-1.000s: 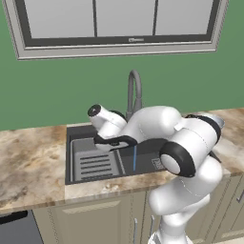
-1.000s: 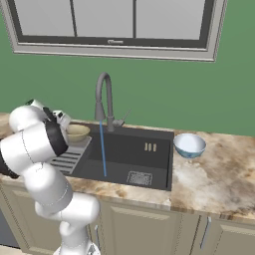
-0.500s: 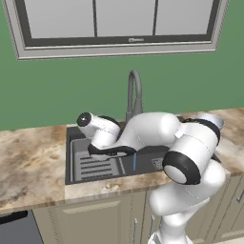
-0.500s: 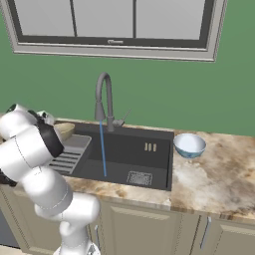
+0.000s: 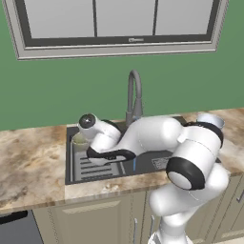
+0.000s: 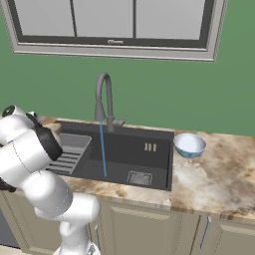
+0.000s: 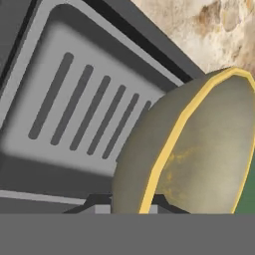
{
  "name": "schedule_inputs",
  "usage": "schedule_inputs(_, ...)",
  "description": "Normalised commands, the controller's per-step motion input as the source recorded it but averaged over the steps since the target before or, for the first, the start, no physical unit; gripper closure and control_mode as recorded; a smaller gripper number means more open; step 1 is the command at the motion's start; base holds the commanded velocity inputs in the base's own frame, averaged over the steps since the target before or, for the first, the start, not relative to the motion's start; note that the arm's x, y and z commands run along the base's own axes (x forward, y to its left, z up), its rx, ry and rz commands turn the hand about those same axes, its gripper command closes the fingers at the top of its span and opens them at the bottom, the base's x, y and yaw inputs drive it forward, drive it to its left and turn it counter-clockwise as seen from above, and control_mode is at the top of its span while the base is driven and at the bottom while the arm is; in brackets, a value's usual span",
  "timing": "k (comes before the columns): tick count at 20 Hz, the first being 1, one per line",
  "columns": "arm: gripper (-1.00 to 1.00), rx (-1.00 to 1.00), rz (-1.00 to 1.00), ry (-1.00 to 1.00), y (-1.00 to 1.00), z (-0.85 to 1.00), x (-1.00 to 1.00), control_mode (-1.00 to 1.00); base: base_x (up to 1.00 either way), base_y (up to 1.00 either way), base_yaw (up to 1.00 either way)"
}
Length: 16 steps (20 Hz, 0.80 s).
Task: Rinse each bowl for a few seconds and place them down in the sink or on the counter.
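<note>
- Counter (image 6: 209, 184) is the biggest thing going, speckled beige-brown stone with a paler front edge, running along both sides of the basin; bare stretches on the left in the left base view and on the right in the right base view.
- Sink (image 6: 149, 172) is a wide dark charcoal box set into it, square drain in the floor, thin blue stream of water dropping from the curved grey faucet (image 6: 103, 99) onto the open middle of the basin.
- Ribbed grey rack (image 7: 84, 114) fills the sink's left end, slots all bare in the hand view.
- Olive-gold bowl (image 7: 199, 149) sits tipped on edge right in front of the hand camera, bright yellow rim, dull mottled inside, hanging over the rack's far corner by the sink wall.
- Pale blue-white bowl (image 6: 189, 145) stands upright on the counter just right of the sink rim.
- Gripper (image 7: 130, 205) looks pinched on the olive-gold bowl's rim, tips showing on either side of it.
</note>
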Motion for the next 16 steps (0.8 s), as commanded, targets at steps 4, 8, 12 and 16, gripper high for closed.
schedule_inputs(4, 1.00, 0.00, 0.40, 0.10, 0.21, 0.12, -0.03, -1.00, 0.00, 0.00, 0.00)
schedule_inputs(8, 1.00, 0.00, 0.40, 0.03, 0.16, 0.04, -0.15, -1.00, 0.00, 0.00, 0.00)
schedule_inputs(12, 1.00, 0.04, 0.38, 0.00, 0.14, 0.03, -0.14, -1.00, 0.00, 0.00, 0.00)
schedule_inputs(16, 1.00, 0.06, 0.27, 0.00, 0.18, 0.00, -0.11, -1.00, 0.00, 0.00, 0.00)
